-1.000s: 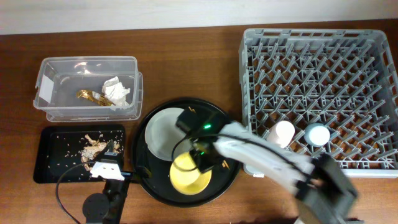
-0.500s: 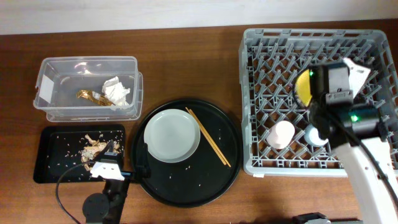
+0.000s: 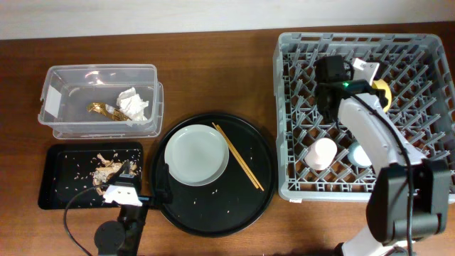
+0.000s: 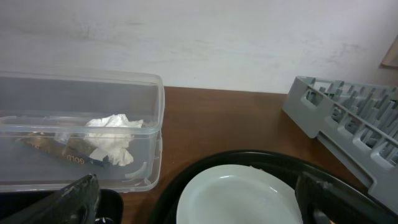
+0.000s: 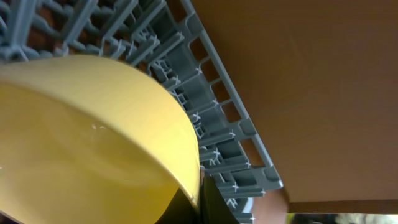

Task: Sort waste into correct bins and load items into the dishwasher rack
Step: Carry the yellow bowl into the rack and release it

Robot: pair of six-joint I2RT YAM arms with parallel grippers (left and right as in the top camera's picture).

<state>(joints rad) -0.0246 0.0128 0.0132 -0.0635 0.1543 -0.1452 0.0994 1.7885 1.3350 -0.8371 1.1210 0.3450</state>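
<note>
My right gripper [image 3: 375,82] is shut on the rim of the yellow bowl [image 3: 384,93] and holds it tilted over the grey dishwasher rack [image 3: 298,186]. In the right wrist view the bowl [image 5: 87,137] fills the left part of the frame, pinched at its rim by the gripper [image 5: 202,194]. A pink cup [image 3: 321,153] and a blue cup [image 3: 361,155] stand in the rack. The grey-green plate [image 3: 196,154] and the chopsticks [image 3: 238,156] lie on the round black tray [image 3: 213,220]. My left gripper [image 3: 158,186] is open, its fingers to the left of the plate [image 4: 242,199].
The clear tub [image 3: 60,75] holds the white tissue [image 3: 133,103] and the gold wrapper [image 3: 105,110]. The shallow black tray [image 3: 57,199] holds food scraps [image 3: 106,167] and crumbs. Crumbs also lie on the round tray.
The right arm lifted the yellow bowl off the round tray and carried it to the rack, then shifted it right. The chopsticks became visible. The left arm has not moved.
</note>
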